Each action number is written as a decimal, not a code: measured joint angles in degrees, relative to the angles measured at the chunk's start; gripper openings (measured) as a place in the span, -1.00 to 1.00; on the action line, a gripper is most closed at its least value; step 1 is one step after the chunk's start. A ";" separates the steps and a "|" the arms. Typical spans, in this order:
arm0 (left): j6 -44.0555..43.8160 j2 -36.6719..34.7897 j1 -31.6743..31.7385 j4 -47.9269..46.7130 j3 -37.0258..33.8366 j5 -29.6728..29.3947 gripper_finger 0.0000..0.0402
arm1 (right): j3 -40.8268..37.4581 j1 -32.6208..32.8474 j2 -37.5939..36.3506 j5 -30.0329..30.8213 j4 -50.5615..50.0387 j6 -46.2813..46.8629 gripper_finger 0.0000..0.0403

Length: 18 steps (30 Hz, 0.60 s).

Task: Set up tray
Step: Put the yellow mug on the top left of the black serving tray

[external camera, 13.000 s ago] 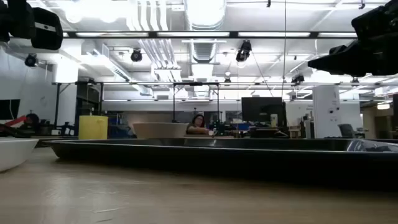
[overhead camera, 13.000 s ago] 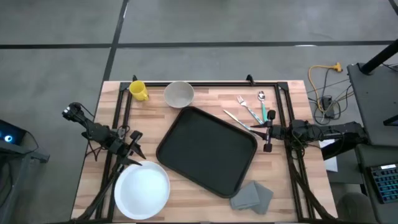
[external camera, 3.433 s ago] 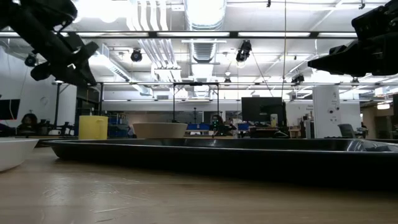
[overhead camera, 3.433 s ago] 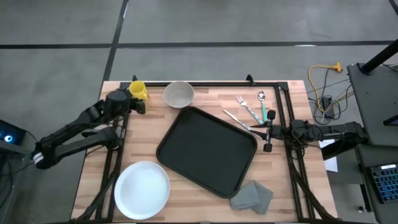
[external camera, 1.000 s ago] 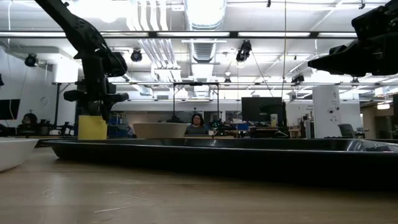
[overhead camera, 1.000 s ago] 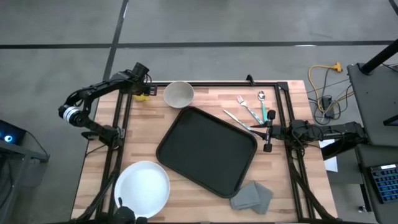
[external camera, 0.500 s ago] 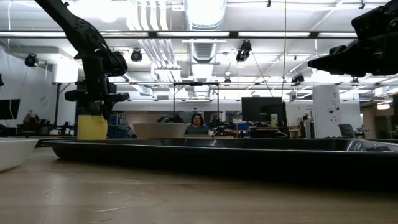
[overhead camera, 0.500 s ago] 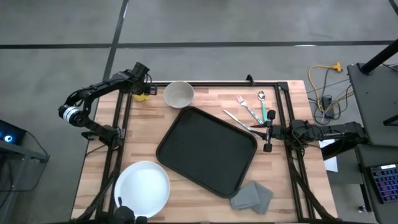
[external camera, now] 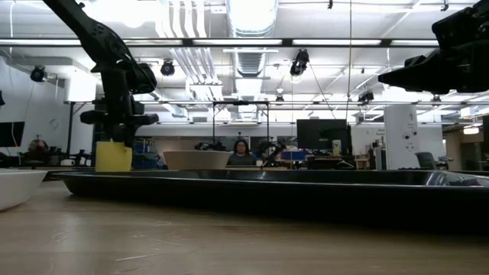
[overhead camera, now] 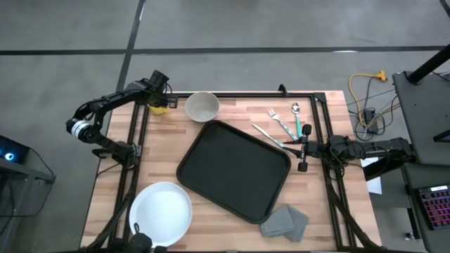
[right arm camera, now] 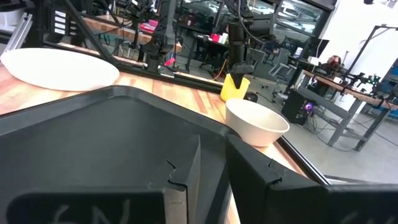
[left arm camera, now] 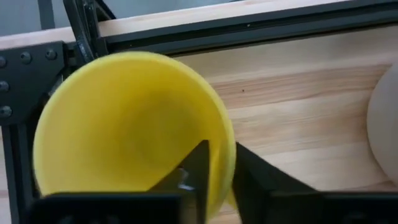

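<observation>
**Left gripper has reached the yellow cup; tray waits unfilled**

Within a few seconds the left gripper has swung from beside the tray to the yellow cup at the table's far-left corner, beyond the tray, and has held there for the last second. Its fingers straddle the cup's rim, one inside and one outside; whether they clench it I cannot tell. The tray lies mid-table, nothing on it. The right gripper rests at the tray's right corner, nearly closed, grasping nothing. Loading seems about to begin.
</observation>
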 joint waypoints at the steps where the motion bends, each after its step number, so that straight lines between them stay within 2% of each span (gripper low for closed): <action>1: 0.65 0.00 -0.02 0.03 0.00 -0.01 -0.92 | 0.00 0.00 0.00 0.00 0.02 0.08 -0.66; 11: 3.27 -0.11 -0.72 -1.68 0.00 -0.21 -0.99 | 0.01 0.02 0.00 0.00 0.02 0.09 -0.66; 18: 4.60 -0.44 -4.13 -4.47 0.98 0.44 -0.99 | 0.02 0.07 0.00 0.02 0.02 -0.01 -0.66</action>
